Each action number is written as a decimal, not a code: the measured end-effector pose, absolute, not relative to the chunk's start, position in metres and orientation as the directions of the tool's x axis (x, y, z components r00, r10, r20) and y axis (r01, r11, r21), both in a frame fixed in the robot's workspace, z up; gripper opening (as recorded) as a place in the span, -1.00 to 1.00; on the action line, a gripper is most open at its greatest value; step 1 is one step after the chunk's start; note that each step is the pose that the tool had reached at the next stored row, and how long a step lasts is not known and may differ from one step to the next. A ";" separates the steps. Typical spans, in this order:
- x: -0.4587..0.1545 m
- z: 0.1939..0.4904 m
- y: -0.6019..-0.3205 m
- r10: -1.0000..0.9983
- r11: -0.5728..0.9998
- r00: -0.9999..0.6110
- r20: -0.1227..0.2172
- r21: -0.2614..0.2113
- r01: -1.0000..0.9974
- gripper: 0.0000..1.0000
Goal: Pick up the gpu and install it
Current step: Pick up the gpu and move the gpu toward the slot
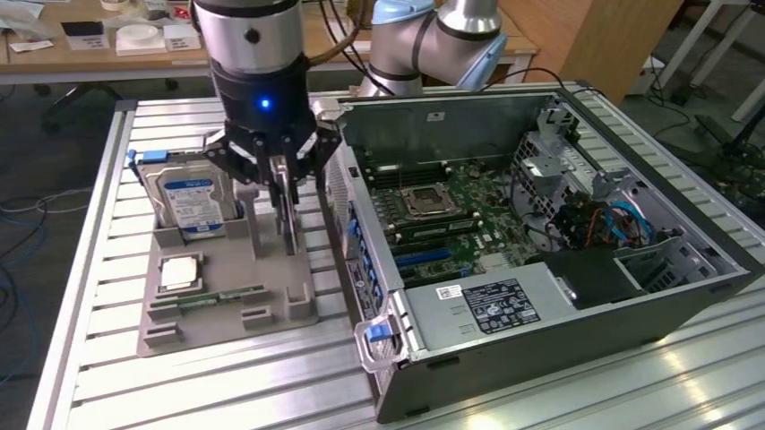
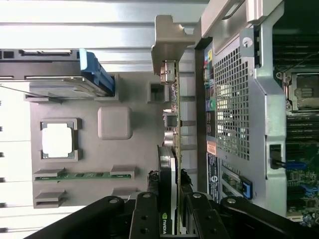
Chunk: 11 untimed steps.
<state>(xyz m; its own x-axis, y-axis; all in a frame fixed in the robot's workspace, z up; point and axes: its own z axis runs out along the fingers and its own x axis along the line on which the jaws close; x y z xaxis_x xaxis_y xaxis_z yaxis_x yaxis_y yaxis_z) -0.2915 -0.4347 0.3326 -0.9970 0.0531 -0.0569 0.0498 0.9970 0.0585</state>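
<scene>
The gpu (image 1: 288, 228) hangs on edge in my gripper over the grey holder tray (image 1: 227, 269), just beside the open computer case (image 1: 669, 296). My gripper (image 1: 285, 193) holds it from above. In the wrist view the black fingers (image 2: 149, 199) press against both faces of the thin card (image 2: 168, 159), so the gripper (image 2: 171, 186) is shut on the gpu. The card's silvery end bracket (image 2: 169, 45) points away from the fingers. Its lower edge looks clear of the tray slot.
The tray holds a silver hard drive with a blue label (image 1: 192, 202), a CPU (image 1: 179, 270) and a green RAM stick (image 1: 221, 294). Inside the case lies the motherboard (image 1: 454, 206) with blue slots (image 1: 425, 260). The case's rear wall (image 2: 234, 99) stands close beside the card.
</scene>
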 end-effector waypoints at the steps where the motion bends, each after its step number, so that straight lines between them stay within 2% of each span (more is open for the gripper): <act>1: -0.291 0.336 -0.435 0.053 0.997 -0.997 -0.057 0.059 0.050 -0.47; 11: -0.291 0.371 -0.435 0.053 0.997 -0.997 -0.057 0.059 0.050 -0.47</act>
